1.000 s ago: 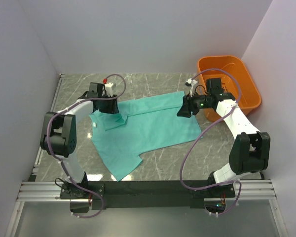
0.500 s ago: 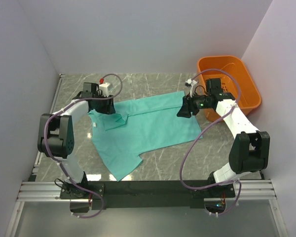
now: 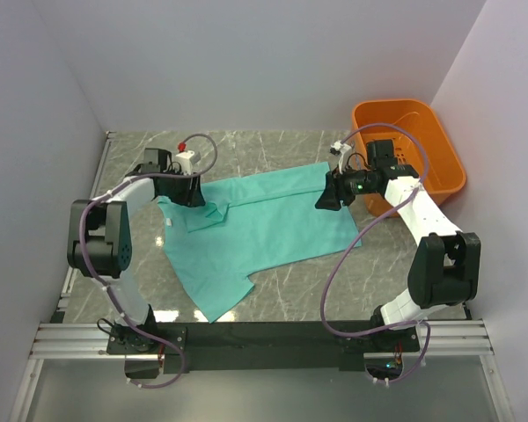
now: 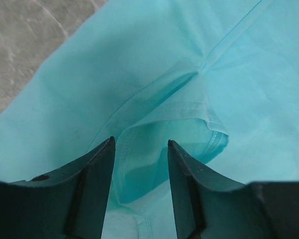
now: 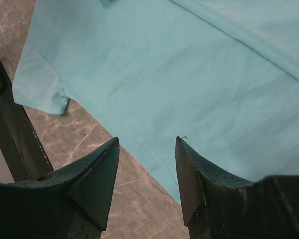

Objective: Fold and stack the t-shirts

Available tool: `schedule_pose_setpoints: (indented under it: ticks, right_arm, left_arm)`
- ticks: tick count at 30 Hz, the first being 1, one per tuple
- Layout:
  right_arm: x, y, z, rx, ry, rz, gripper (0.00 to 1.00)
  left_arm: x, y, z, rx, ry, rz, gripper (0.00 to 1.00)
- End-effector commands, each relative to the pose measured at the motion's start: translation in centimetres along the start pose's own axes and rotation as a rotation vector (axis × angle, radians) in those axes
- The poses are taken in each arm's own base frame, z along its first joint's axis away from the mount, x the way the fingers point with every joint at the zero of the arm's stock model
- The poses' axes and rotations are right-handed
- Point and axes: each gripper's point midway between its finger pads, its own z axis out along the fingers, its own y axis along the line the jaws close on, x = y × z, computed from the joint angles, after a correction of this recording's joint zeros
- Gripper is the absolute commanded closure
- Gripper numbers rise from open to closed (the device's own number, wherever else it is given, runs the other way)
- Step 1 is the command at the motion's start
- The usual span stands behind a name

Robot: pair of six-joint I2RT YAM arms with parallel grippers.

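Lying outside the one orange basket (image 3: 422, 132), one teal t-shirt (image 3: 264, 229) covered the worktop (image 3: 273, 149); left pincer (image 4: 139, 142) and right pincer (image 5: 147, 140) both hung open.

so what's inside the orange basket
Only its bare orange floor and walls show inside the basket. The right arm covers its near left corner, so that part can't be checked.

marble table (image 3: 273, 145) bears teal t-shirt (image 3: 255, 230); orange basket (image 3: 446, 156)

Bright even light, soft faint shadows, wrist views slightly soft
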Motion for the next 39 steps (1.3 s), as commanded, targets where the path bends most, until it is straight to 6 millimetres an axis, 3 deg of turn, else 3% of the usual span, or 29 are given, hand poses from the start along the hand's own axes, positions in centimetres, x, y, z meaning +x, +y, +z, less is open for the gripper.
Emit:
schedule_pose_setpoints:
  ticks: [1, 14, 19, 32, 35, 39]
  right_arm:
    - [-0.6, 0.1, -0.4, -0.024, -0.019, 0.002, 0.44]
    - [-0.4, 0.0, -0.2, -0.034, -0.014, 0.016, 0.44]
    - [-0.3, 0.0, -0.2, -0.036, -0.013, 0.020, 0.44]
    - [-0.3, 0.1, -0.4, -0.046, -0.015, 0.022, 0.44]
    - [-0.4, 0.1, -0.4, -0.045, -0.018, 0.021, 0.44]
    - [-0.3, 0.1, -0.5, -0.048, -0.017, 0.028, 0.44]
  left_arm:
    - [-0.7, -0.6, 0.6, 0.038, -0.001, 0.035, 0.48]
    - [-1.8, 0.0, 1.7, -0.062, -0.019, 0.099, 0.49]
    - [-1.6, -0.1, 2.3, -0.051, 0.005, 0.104, 0.57]
    - [-1.7, 0.0, 2.5, -0.091, 0.006, 0.125, 0.63]
    - [-1.6, -0.1, 3.0, -0.089, 0.017, 0.130, 0.67]
    - [-2.3, -0.2, 3.1, -0.094, 0.011, 0.140, 0.84]
